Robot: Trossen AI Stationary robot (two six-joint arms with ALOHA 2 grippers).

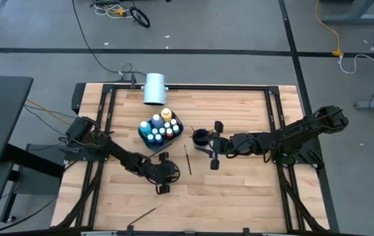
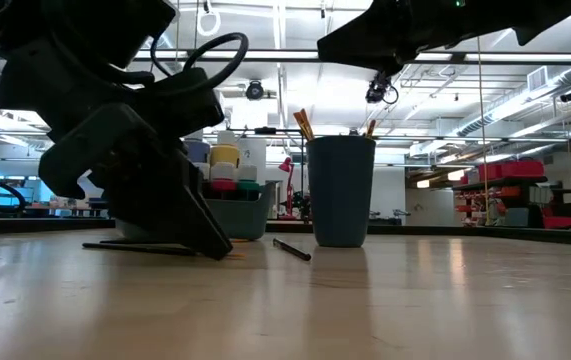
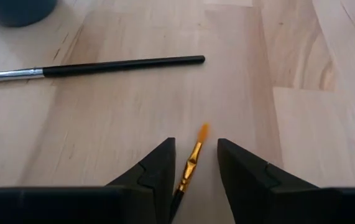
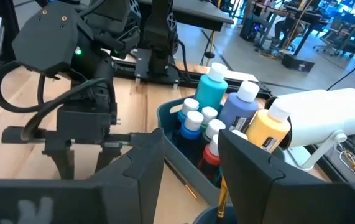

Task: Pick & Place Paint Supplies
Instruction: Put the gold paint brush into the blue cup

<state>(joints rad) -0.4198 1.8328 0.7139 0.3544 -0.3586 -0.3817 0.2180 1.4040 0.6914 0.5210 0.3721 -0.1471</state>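
In the left wrist view the left gripper [image 3: 193,163] is low over the worktop [image 3: 301,124], in the lower middle of the frame; its fingers [image 3: 157,168] stand apart, one on each side of a thin orange-tipped paintbrush [image 3: 191,160] that lies flat on the wood; whether they already touch it, I cannot tell. I think the danger is that the brush is very thin and flat, so the fingers may close above it or push it sideways and it rolls away; if the tips press the wood too hard, they can also scrape. Just beyond, in the upper part of the same frame, a black-handled paintbrush [image 3: 121,64] with a metal ferrule lies across, well apart from the fingers.

In the high view the right gripper [image 1: 214,144] is in the middle of the frame, beside a dark cup [image 1: 200,136]; its fingers are apart and empty; in the right wrist view an orange brush handle [image 4: 222,198] stands between them in the cup. Farther, the blue bin [image 1: 160,130] holds the paint bottles [image 4: 239,112], upright and close together, with white caps; a white cylinder [image 1: 154,88] lies behind at the upper edge.
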